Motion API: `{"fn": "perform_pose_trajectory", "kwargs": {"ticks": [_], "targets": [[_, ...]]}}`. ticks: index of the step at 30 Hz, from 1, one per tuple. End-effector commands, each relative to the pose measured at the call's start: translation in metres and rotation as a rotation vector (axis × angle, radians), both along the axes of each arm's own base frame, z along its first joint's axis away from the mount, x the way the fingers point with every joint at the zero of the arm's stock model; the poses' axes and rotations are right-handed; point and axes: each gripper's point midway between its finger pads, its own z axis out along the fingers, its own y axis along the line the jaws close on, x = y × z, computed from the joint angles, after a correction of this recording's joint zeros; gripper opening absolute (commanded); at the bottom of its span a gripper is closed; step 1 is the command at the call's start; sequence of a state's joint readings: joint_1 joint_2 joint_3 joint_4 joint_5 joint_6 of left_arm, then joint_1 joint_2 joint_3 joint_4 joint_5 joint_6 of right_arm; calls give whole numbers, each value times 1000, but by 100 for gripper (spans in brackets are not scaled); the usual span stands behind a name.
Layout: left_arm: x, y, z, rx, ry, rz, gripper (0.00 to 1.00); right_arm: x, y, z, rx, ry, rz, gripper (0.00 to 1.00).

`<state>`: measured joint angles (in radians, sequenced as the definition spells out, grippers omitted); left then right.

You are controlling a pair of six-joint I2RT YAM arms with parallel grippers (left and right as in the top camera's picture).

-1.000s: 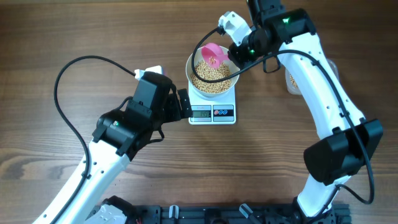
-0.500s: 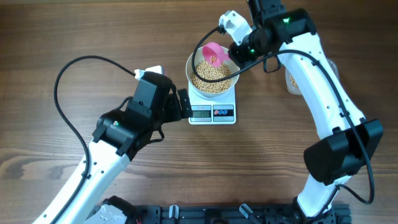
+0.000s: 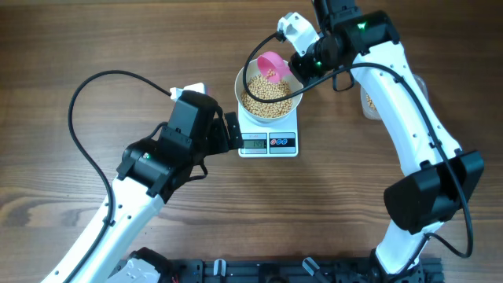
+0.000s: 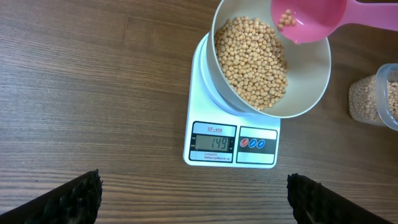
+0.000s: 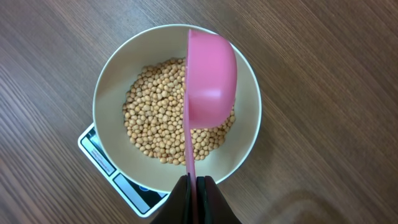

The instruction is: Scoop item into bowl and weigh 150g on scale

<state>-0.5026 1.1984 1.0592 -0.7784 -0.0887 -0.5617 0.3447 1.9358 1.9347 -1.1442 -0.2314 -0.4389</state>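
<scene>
The right end effector (image 5: 194,186) pinches the scoop (image 4: 308,18) handle over the bowl's (image 4: 311,93) upper-right rim; the left end effector (image 4: 194,186) is spread wide beside the scale's (image 4: 231,146) edge.

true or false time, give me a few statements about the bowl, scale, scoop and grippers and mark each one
1. The bowl sits on the scale. True.
2. The display reads 200. False: it reads 149.
3. The right gripper is shut on the handle of the pink scoop. True.
4. The scoop is empty. False: a few beans lie in it, above the bowl.
5. The left gripper holds the bowl. False: it is open, holding nothing, beside the scale.
</scene>
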Motion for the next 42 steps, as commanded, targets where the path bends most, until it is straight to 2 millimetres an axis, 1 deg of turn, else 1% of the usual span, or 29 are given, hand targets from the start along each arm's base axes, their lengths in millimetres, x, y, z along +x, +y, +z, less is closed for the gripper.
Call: {"fn": "perform_pose_trajectory", "kwargs": {"ticks": [1, 17, 24, 32, 34, 37, 39, 42], "targets": [[1, 3, 3, 7, -15, 4, 100, -1, 5, 18, 30, -37, 8, 4], [1, 3, 3, 7, -15, 4, 100, -1, 5, 18, 31, -37, 8, 4], [1, 3, 3, 7, -15, 4, 100, -1, 5, 18, 53, -11, -52, 4], [1, 3, 3, 7, -14, 4, 100, -1, 5, 18, 53, -10, -53, 4], [1, 3, 3, 7, -15, 4, 100, -1, 5, 18, 43, -20, -27, 4], [1, 3, 3, 7, -15, 4, 100, -5, 1, 14, -31, -61, 117, 4], [1, 3, 3, 7, -15, 4, 100, -2, -3, 13, -52, -70, 102, 4], [1, 3, 3, 7, -15, 4, 100, -4, 1, 14, -24, -55, 95, 4]]}}
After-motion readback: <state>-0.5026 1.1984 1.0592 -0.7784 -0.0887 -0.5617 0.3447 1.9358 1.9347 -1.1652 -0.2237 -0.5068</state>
